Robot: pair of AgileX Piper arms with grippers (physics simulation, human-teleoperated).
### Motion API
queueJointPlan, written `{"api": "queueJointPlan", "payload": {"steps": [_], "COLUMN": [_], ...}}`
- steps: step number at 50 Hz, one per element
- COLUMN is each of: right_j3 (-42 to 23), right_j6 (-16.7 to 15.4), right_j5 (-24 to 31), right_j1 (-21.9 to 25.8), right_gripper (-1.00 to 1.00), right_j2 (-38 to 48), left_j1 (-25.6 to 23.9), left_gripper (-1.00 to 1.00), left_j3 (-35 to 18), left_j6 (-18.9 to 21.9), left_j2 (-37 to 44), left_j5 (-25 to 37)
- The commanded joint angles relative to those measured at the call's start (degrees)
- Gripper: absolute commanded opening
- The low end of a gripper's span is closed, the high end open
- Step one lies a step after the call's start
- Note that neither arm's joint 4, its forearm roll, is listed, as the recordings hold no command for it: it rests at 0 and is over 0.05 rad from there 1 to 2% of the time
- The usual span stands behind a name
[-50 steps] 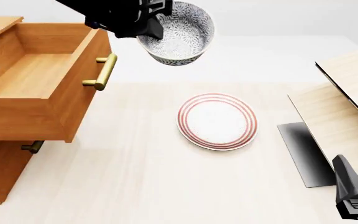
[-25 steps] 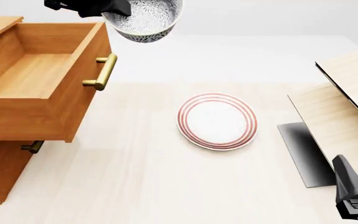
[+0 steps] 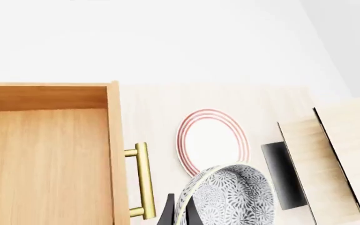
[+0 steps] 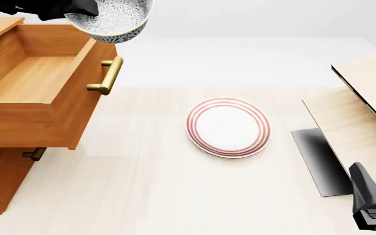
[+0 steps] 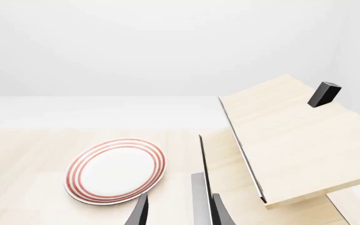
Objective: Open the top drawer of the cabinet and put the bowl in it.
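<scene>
Left claw (image 4: 77,10) is clamped on the bowl (image 4: 113,19), held in the air above the open top drawer (image 4: 37,78), near its handle. Right claw (image 5: 178,211), fingers apart, hangs over the pale worktop (image 4: 142,186) beside a red-ringed plate (image 4: 228,127) and pale wooden structure (image 4: 364,107).

Cut off and hidden parts

The left gripper (image 4: 77,12) ran off the front view's top edge, its fingertips hidden behind the bowl (image 4: 109,19); the cabinet (image 4: 5,176) was cropped at left, and the right gripper (image 4: 374,210) at the corner.
</scene>
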Motion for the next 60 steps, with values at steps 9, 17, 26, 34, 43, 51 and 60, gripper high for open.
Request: {"api": "queueJointPlan", "payload": {"steps": [9,17,26,34,43,51,60], "right_j3": [0.04,0.04,0.04,0.04,0.04,0.04,0.04], "right_j6": [0.02,0.03,0.00,0.03,0.02,0.04,-0.01], "right_j5": [-0.02,-0.01,-0.02,-0.01,-0.01,-0.01,-0.02], "right_j1": [-0.06,-0.06,-0.04,-0.05,-0.06,-0.06,-0.03], "right_gripper": [1.00,1.00,1.00,1.00,1.00,1.00,1.00], "right_j2": [-0.04,-0.03,-0.05,-0.03,-0.04,-0.04,-0.05], "left_j1": [6.13,8.80,12.12,14.83,16.15,17.78,19.33], "left_gripper": [-1.00,-1.00,-1.00,-1.00,-1.00,-1.00,-1.00], "left_j3": [4.82,7.19,8.42,9.20,11.23,14.37,17.34], "left_j6": [-0.42,-0.59,-0.56,-0.56,-1.36,-2.44,-3.32], "left_j2": [-6.47,-8.33,-10.50,-11.77,-12.85,-14.81,-16.47], "left_j5": [-0.25,-0.80,-0.79,-0.91,-2.06,-3.48,-5.56]}}
